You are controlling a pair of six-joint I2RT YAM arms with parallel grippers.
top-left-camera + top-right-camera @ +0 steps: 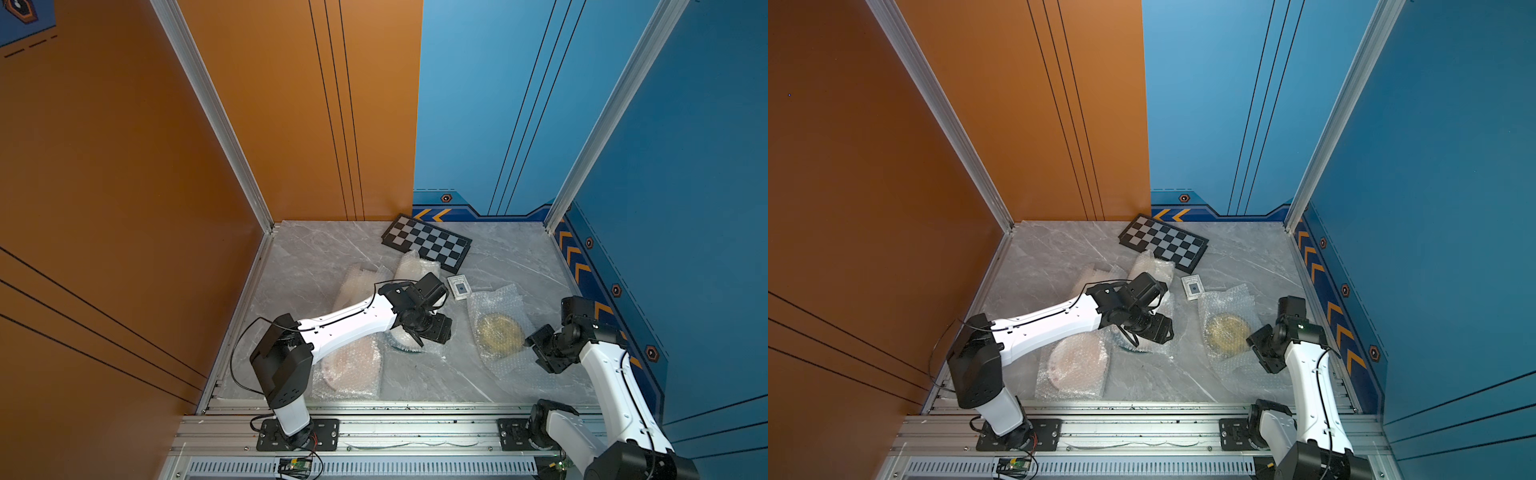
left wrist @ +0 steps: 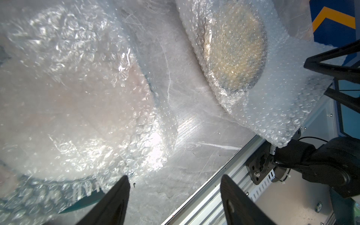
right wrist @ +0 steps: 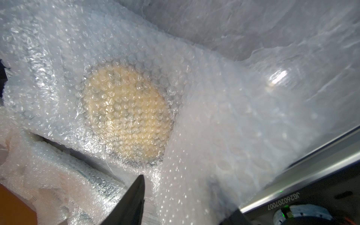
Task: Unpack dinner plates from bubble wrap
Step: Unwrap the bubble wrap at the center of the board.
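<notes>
both top views give the whole layout. a yellow round ceramic plate [image 1: 500, 332] lies flat on the grey marble table [image 1: 316, 257], right of centre, under a clear bubble wrap sheet [image 1: 492, 297]. a small white card box [image 1: 458, 287] sits just beside the sheet's far corner. a black-and-grey checkerboard [image 1: 428, 243], seen only from the top, lies beyond it near the back wall.

both wrist views show the bubbles pressed over the plate [image 3: 126, 113]. the right one also shows the sheet's [image 3: 214, 97] edge passing between the fingers of the right gripper [image 3: 189, 194]. they stand apart, and i cannot tell whether they pinch the wrap.

the left wrist view shows the green rim of a white wrapped plate [image 2: 83, 194]. that plate lies beside the left gripper [image 2: 174, 177], whose jaws are spread with nothing gripped between them.

the sheet is longer than wide. its long axis runs from the card box toward the aluminium front rail [image 1: 374, 428], leaning right.
</notes>
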